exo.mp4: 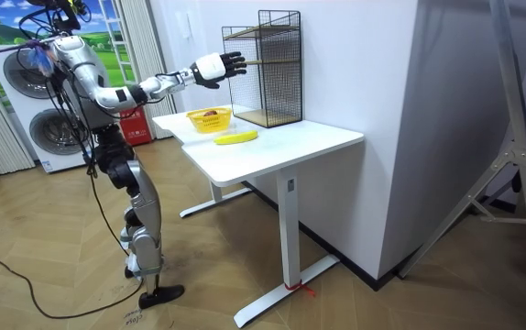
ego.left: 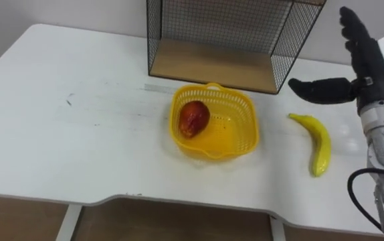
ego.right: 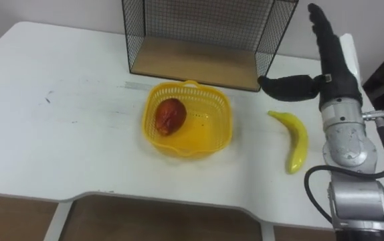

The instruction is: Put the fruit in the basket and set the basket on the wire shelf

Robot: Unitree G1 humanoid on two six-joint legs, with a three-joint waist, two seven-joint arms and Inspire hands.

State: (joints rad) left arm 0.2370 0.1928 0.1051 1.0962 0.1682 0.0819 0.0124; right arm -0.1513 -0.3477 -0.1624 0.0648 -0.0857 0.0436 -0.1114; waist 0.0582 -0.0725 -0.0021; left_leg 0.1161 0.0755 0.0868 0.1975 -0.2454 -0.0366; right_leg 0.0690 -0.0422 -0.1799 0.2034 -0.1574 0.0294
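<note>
Right hand (ego.left: 371, 70) raised, fingers (ego.left: 352, 30) straight (holding nothing), banana (ego.left: 319, 144) on bare table (ego.left: 78, 134) beside basket (ego.left: 245, 110)

White table (ego.left: 78, 134), stacked washing machines (exo.mp4: 48, 137)

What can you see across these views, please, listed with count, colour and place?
table: one, white, in front of the robot
wire shelf: one, black wire with a wooden base, at the back of the table
basket: one, yellow, on the table just in front of the wire shelf
red fruit: one, red, inside the basket on its left side
banana: one, yellow, lying on the table to the right of the basket, apart from it
washing machines: two, white, one above the other at the room view's left, behind the robot
right hand: one, black, open with fingers straight, raised over the table beyond the banana, holding nothing
</note>
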